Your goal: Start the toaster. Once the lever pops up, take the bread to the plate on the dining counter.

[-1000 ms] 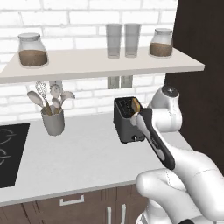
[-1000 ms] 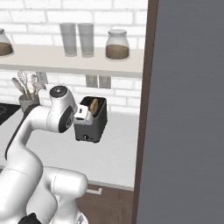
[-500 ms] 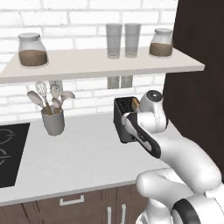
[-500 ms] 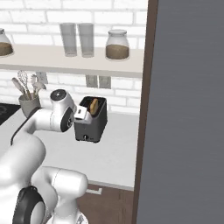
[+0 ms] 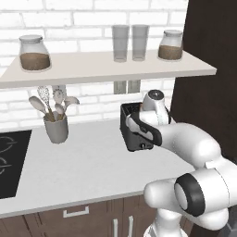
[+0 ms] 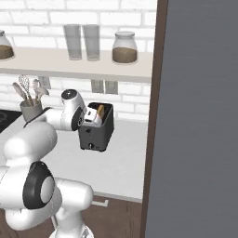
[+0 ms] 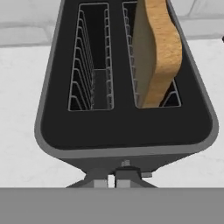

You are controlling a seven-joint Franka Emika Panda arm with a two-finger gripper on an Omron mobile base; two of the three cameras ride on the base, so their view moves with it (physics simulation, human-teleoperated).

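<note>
The dark grey toaster (image 7: pixel 124 131) stands on the white worktop, seen from above in the hand view with its two slots open. The bread (image 7: pixel 157 48), a tan slice with a brown crust, stands upright in the right slot and sticks out above it. My gripper (image 7: pixel 116 180) is shut, its tips together just off the toaster's near narrow end. From the base views the toaster (image 6: pixel 95 135) sits below the shelf with the bread (image 6: pixel 100 111) showing at its top, and my hand hangs over its near end. The toaster (image 5: pixel 132 134) is partly hidden by my forearm. The plate and dining counter are out of view.
A grey utensil holder (image 5: pixel 56 128) stands left of the toaster, and a black cooktop (image 5: pixel 9 162) lies at the far left. A shelf (image 5: pixel 106 67) with jars and two glasses hangs overhead. A tall dark cabinet (image 6: pixel 200 116) walls off the right side.
My arm has swung in closer over the toaster's near end and the elbow has risen. The fingers have closed. The toaster and bread have stayed in place.
</note>
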